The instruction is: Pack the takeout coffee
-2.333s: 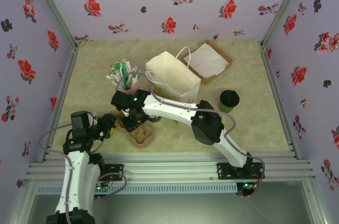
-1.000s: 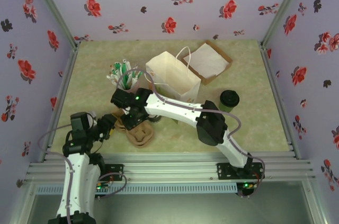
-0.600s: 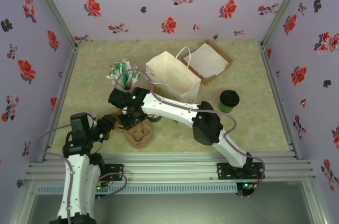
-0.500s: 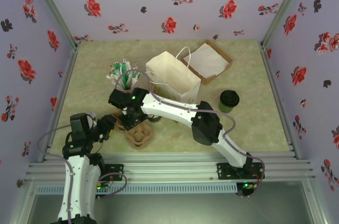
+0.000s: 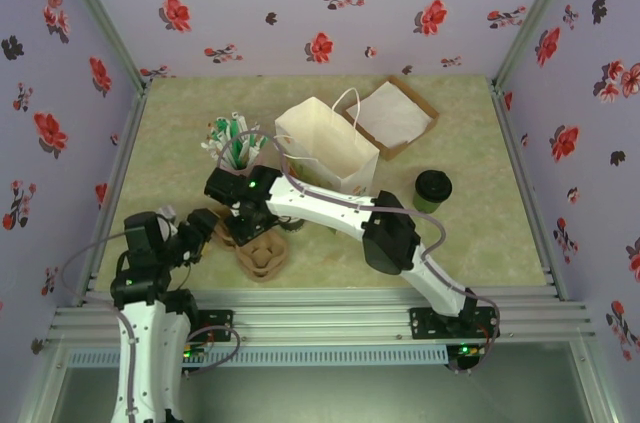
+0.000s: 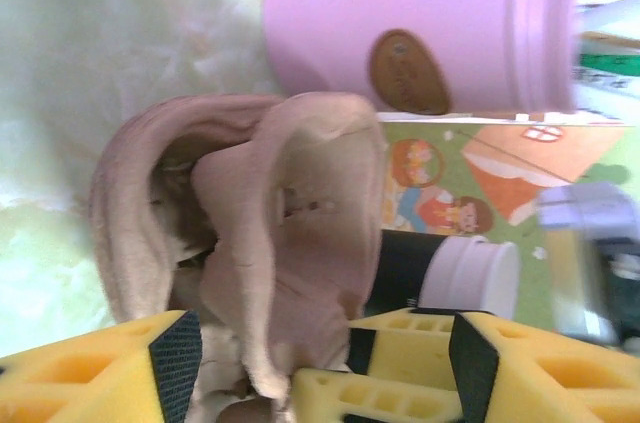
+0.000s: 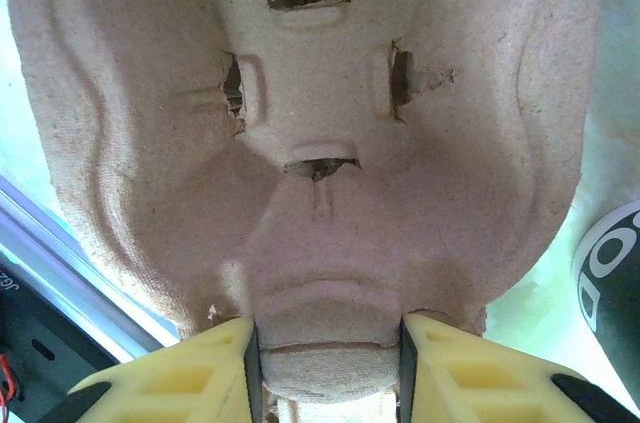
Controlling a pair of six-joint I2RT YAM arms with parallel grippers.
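Observation:
The takeout coffee (image 5: 432, 188), a small cup with a black lid, stands upright at the right of the table, far from both grippers. My right gripper (image 5: 250, 221) (image 7: 325, 363) is shut on the narrow middle of a brown pulp cup carrier (image 7: 310, 143) (image 5: 262, 255). My left gripper (image 5: 207, 227) (image 6: 322, 368) is open beside it, its black pads (image 6: 175, 363) either side of the carrier's edge (image 6: 270, 243) without pressing it. Beyond the carrier stands a dark cup with a white rim (image 6: 445, 278).
A pink cup of stirrers (image 5: 237, 148) (image 6: 420, 23) stands just behind the carrier. The white paper bag (image 5: 330, 148) stands open mid-table, with a cardboard tray (image 5: 393, 115) behind it. The metal rail (image 5: 320, 308) runs along the near edge.
My left gripper has opened wider around the carrier's edge, and the left arm has shifted slightly left. The right gripper keeps its hold on the carrier, nearly still.

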